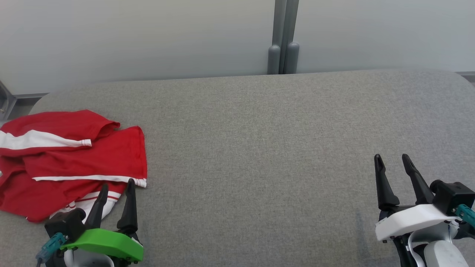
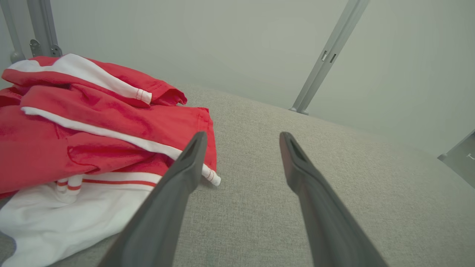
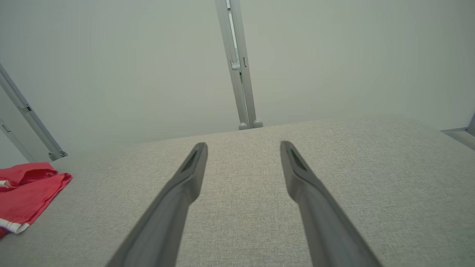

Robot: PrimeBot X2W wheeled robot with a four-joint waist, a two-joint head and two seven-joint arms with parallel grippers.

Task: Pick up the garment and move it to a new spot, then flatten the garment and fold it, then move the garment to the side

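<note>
The left gripper stands with its two dark fingers spread wide apart and nothing between them. In the left wrist view one finger crosses in front of the garment's near hem while the other has only grey cloth surface beyond it. Whether the first finger brushes the fabric cannot be told. The right gripper is likewise spread wide and holds nothing. It hangs over the bare grey padded surface, well apart from the garment.

The garment lies just ahead of the left gripper's fingertips and out to that gripper's left, far off to the left of the right gripper. It is a red piece with white stripes, crumpled in a loose heap rather than flat. One red flap with a broad white band is folded over the top, a thinner white stripe runs along a lower edge, and a white part with thin red lines pokes out at the side nearest the left gripper. Its striped hem corner comes closest to the gripper — just beside the finger that crosses it.
</note>
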